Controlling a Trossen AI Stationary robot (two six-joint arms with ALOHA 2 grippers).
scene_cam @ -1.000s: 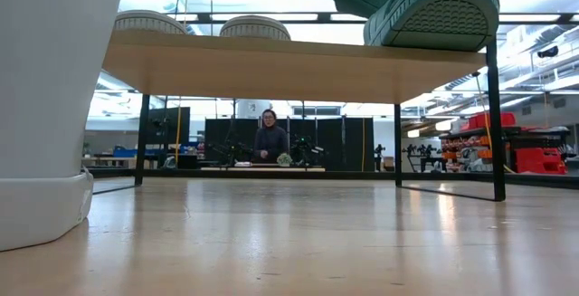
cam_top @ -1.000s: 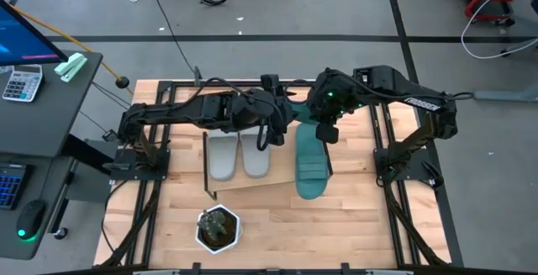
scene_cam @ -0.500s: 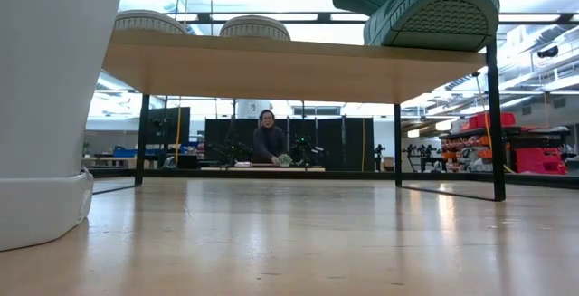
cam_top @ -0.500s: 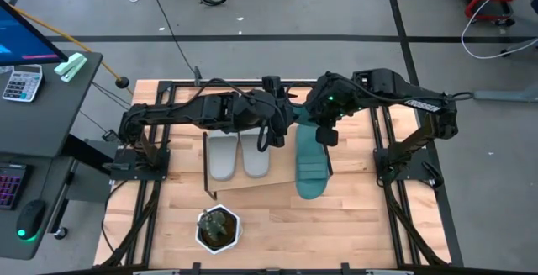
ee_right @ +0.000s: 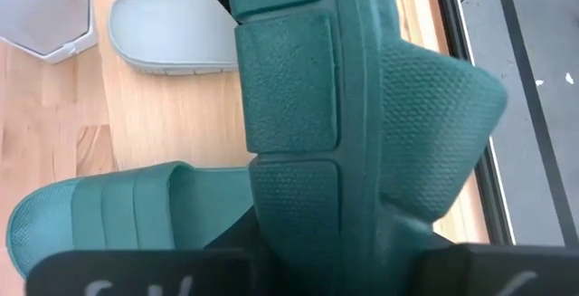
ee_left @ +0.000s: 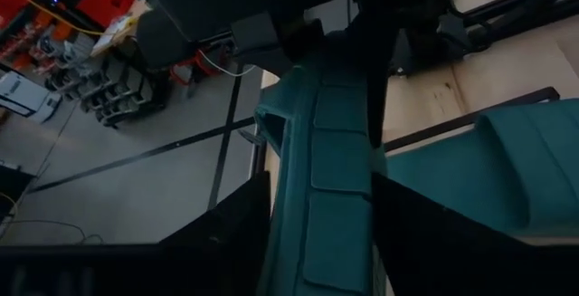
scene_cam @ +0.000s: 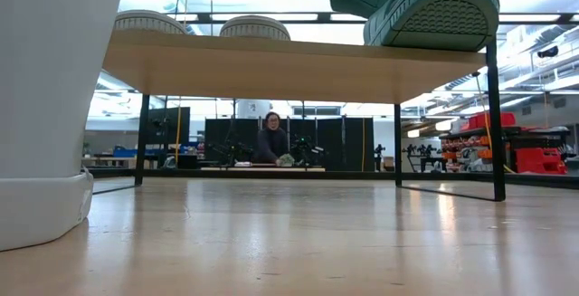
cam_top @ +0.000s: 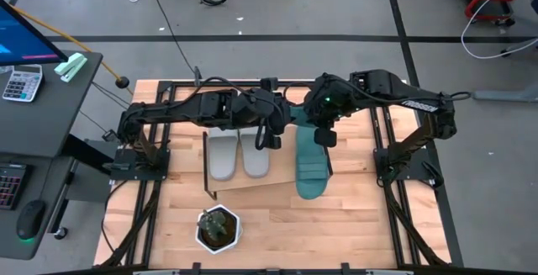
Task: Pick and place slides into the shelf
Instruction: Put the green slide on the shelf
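Second teal slide held aloft over the shelf by the right gripper, the left closing on it.

The shelf (cam_top: 277, 180) is seen mid-table; two grey slides (cam_top: 239, 157) are lying side by side on its 9 o'clock half, and one teal slide (cam_top: 312, 166) is laid at its 3 o'clock end, toe overhanging. The other teal slide (ee_right: 308, 106) is gripped edge-on by the right gripper (cam_top: 324, 134), fingers clenched on its sole, and the left gripper (cam_top: 274, 135) is closing around it, just above the board's far edge. A potted plant (cam_top: 218, 228) is placed at 7 o'clock.
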